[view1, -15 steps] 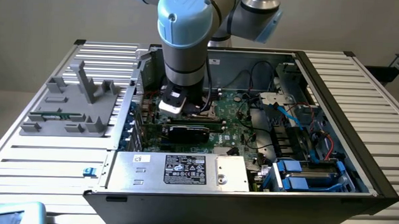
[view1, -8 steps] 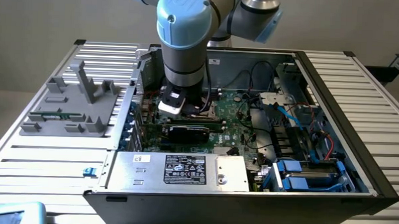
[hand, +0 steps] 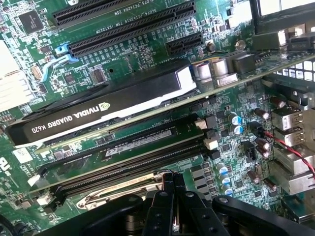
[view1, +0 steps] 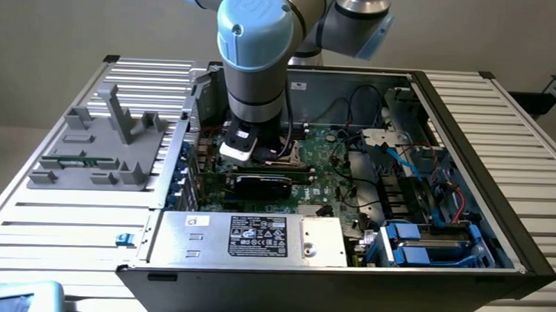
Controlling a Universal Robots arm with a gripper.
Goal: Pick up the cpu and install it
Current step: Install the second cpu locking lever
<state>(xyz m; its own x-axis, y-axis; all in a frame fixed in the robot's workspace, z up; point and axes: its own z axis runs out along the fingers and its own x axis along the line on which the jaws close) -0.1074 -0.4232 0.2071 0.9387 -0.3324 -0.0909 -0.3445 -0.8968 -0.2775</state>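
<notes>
The black rectangular expansion card (hand: 106, 105) has a glossy plastic shroud; the green circuit board (hand: 147, 54) looks matt. The large silver box (view1: 247, 237) is brushed metal, the bench (view1: 54, 217) ribbed metal.

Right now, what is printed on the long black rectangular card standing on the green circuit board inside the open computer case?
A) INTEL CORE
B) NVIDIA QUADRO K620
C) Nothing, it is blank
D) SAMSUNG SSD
B: in the wrist view the long black rectangular card carries white lettering reading NVIDIA QUADRO K620 along its side, above the green circuit board.
</notes>
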